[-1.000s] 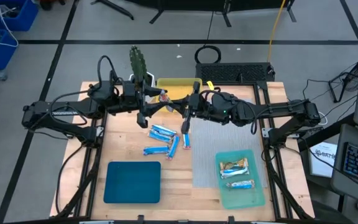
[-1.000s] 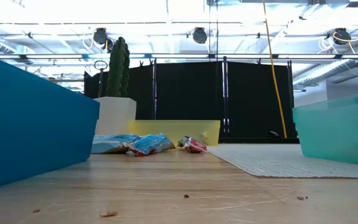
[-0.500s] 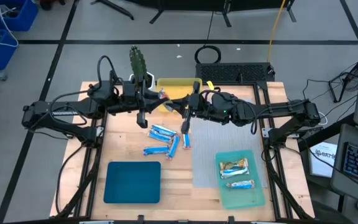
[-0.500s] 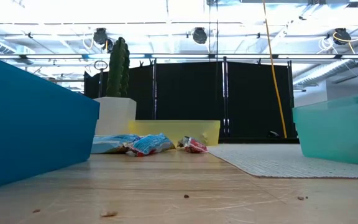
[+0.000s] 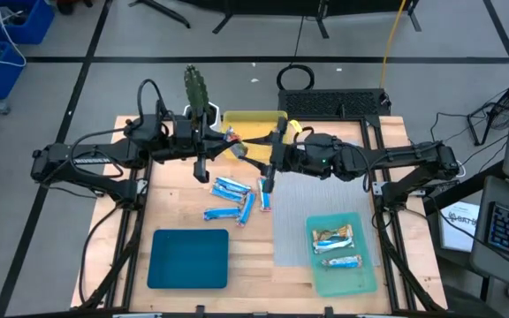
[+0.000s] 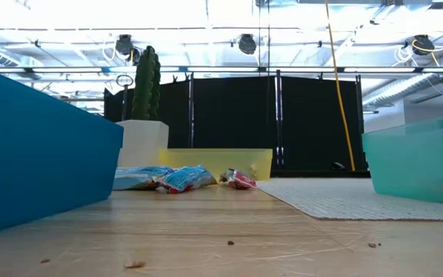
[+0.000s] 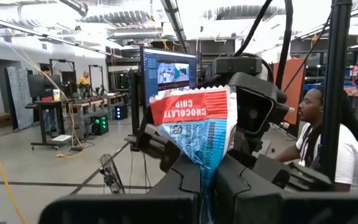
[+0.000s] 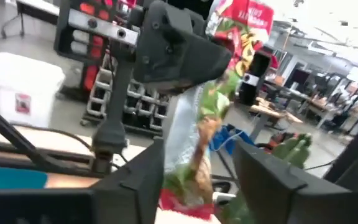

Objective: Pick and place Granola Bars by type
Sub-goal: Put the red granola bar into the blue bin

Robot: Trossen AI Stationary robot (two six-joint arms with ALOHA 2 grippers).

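Observation:
A granola bar with a red-topped multicoloured wrapper hangs in the air between my two grippers over the table's far middle. My left gripper reaches in from the table's left and is shut on it. My right gripper faces it from the right, open, with its two fingers standing on either side of the bar's near end. Several blue-and-white bars lie on the wood below. Three more bars lie in the light teal tray. My left gripper pinches the lower part of the bar's wrapper between its two fingers. The fingers come nearly level from the table's left. The bar sticks up out of them, red end on top, lifted clear of the table.
A yellow tray and a potted cactus stand at the far edge. The dark teal tray lies near the front left. A grey mat lies under the light teal tray. In the left wrist view a person sits beyond the table.
My left gripper has shut on the red-topped bar. My right gripper has rolled about its own line and opened off the bar. Both arms have stayed in place, and the bar has stayed in the air between them.

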